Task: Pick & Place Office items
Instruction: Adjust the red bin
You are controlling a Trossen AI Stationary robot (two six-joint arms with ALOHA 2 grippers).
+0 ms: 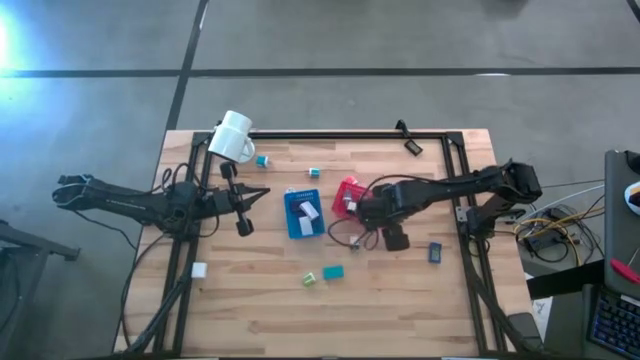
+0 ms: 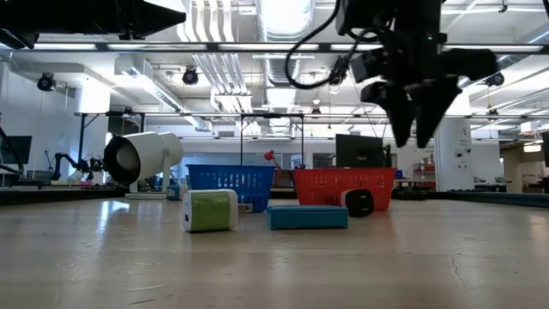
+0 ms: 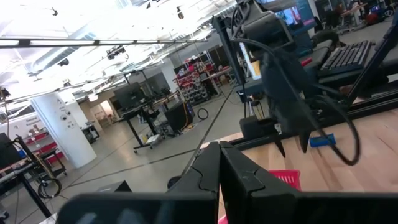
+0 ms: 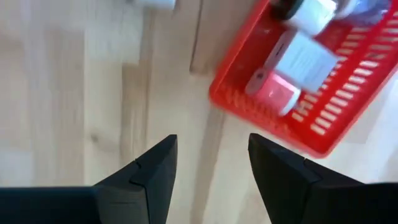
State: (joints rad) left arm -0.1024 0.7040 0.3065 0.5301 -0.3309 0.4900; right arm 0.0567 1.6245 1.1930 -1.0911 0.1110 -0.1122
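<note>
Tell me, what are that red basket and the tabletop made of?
The red basket looks like moulded plastic, glossy, with slotted, grid-like walls. The tabletop looks like wood: pale planks with visible grain and seams, a matte finish. Neither is certain from looks alone.

One camera looks straight down on the whole counter (image 1: 400, 300); another sits at counter height, facing the room. Both share the red tray (image 1: 347, 193), which the right wrist camera sees close.
</note>
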